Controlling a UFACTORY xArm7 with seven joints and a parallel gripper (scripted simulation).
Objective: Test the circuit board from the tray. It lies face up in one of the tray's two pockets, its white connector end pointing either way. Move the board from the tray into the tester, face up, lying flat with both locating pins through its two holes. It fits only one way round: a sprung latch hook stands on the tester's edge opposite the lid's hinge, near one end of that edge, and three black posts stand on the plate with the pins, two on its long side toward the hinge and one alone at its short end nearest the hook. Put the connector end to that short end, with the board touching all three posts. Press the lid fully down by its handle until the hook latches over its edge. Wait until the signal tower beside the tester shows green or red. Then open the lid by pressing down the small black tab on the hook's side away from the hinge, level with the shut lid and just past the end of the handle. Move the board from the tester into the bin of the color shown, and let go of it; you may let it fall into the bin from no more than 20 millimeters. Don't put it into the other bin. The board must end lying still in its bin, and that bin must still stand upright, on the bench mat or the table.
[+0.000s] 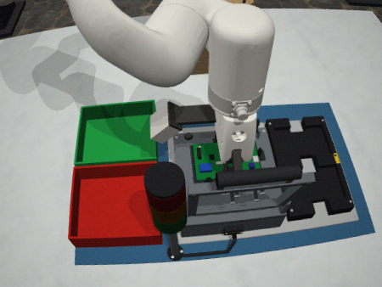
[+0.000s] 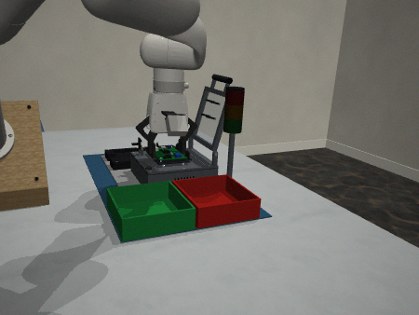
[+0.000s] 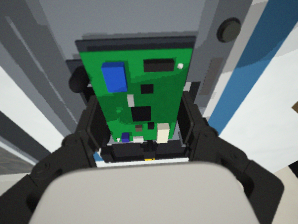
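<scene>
The circuit board [image 1: 206, 149] [image 2: 163, 152] [image 3: 167, 100] lies level and face up at the tester's plate, its white connector end toward the tray. Whether it is fully seated on the pins is hidden. My gripper [image 1: 238, 160] [image 2: 169, 151] [image 3: 140, 104] points down and is shut on the board's two long sides. A black post [image 3: 78, 80] stands beside the board's hinge side. The lid [image 2: 210, 116] [image 1: 259, 177] stands open, with its black handle [image 2: 223, 79] on top. The signal tower [image 1: 165, 199] [image 2: 234, 109] is unlit. The tray [image 1: 297, 142] shows no board in its pockets.
The green bin [image 1: 116, 133] [image 2: 151, 225] and the red bin [image 1: 115, 204] [image 2: 228, 212] stand upright side by side at the tester's end away from the tray. The raised lid and tower stand close beside my gripper on the hinge side.
</scene>
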